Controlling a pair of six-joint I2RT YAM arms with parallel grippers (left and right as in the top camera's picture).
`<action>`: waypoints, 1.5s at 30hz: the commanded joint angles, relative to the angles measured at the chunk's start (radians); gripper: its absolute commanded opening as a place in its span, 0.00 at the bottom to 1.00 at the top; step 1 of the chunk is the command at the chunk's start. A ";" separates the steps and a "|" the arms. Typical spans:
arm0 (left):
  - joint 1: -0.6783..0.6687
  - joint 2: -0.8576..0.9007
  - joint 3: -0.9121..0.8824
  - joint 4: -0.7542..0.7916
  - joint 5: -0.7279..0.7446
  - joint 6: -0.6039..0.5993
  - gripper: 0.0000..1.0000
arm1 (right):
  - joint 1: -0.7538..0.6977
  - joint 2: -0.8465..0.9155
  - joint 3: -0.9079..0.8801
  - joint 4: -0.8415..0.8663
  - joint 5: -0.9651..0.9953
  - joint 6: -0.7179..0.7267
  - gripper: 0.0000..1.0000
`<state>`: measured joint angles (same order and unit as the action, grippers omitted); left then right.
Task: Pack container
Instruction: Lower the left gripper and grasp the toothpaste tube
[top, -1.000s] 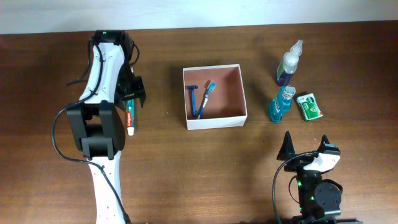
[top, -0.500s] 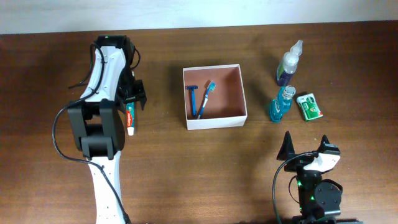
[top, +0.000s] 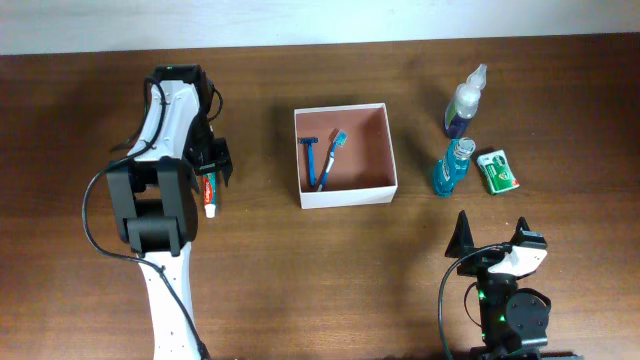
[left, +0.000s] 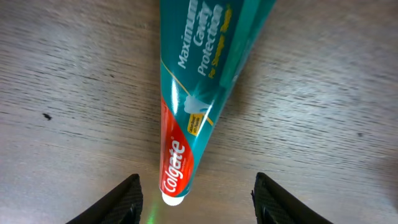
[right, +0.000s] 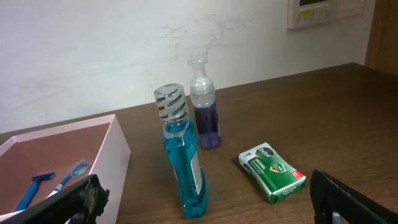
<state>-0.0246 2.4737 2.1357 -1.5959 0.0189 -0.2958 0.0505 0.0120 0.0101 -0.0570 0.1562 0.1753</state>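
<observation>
left wrist alone shows left jaws released, straddling toothpaste tube (left: 186, 118); right jaws spread wide.

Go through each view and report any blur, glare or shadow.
Overhead: sharp and evenly lit, the container barely casts a shadow. Left wrist: the toothpaste tube takes up the upper middle of the frame, its upper lettering soft, the left fingers dark and blurred. Right wrist: mouthwash bottle crisp, right fingers out of focus.

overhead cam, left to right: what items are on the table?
toothpaste tube → container (razor, then toothbrush inside) → mouthwash bottle → green packet. Spray bottle overlaps the mouthwash sideways, so left out.
</observation>
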 joint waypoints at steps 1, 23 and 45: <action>0.006 -0.021 -0.013 0.006 -0.003 -0.002 0.58 | 0.008 -0.008 -0.005 -0.008 0.009 -0.011 0.98; 0.006 -0.021 -0.076 0.040 -0.008 -0.003 0.57 | 0.008 -0.008 -0.005 -0.008 0.009 -0.011 0.98; 0.006 -0.021 -0.106 0.063 -0.018 -0.003 0.57 | 0.008 -0.008 -0.005 -0.008 0.009 -0.011 0.98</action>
<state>-0.0246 2.4737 2.0418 -1.5391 0.0113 -0.2958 0.0505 0.0120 0.0101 -0.0570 0.1562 0.1753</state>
